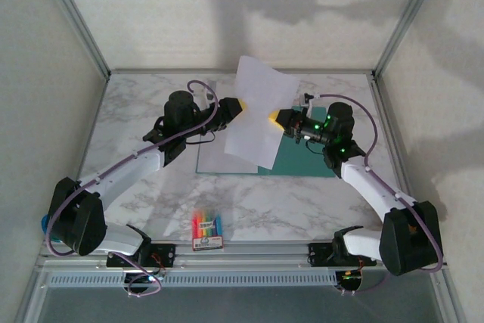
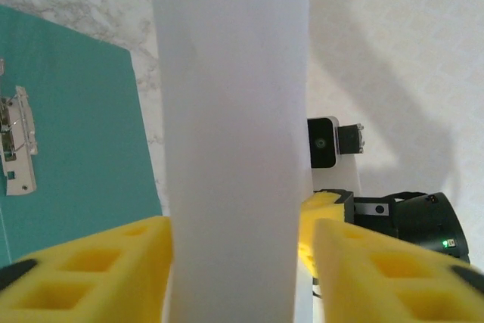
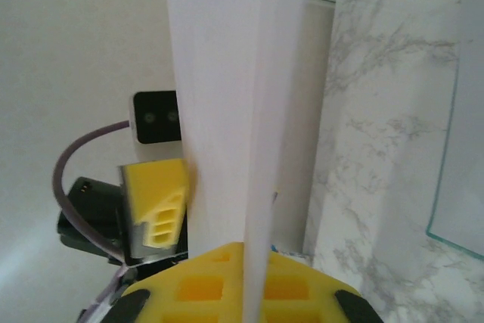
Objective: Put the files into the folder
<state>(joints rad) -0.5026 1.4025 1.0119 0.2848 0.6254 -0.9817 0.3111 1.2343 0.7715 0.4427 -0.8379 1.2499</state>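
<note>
Right gripper [image 1: 276, 117] is pinching the file [image 1: 257, 111], jaws fully closed on its edge, holding it raised above the table. Left gripper [image 1: 236, 105] is standing open around the opposite edge; pad contact is unclear. File's long axis is running about 12 to 6. Folder [image 1: 302, 160] is lying flat at right gripper's 5 o'clock, nearer that arm.

We find no text, number or brand that we can read, since the only printing we see sits on the small colourful box [image 1: 207, 232] lying on the marble table [image 1: 302, 202] near its front edge, and its lettering is too small to make out.
</note>
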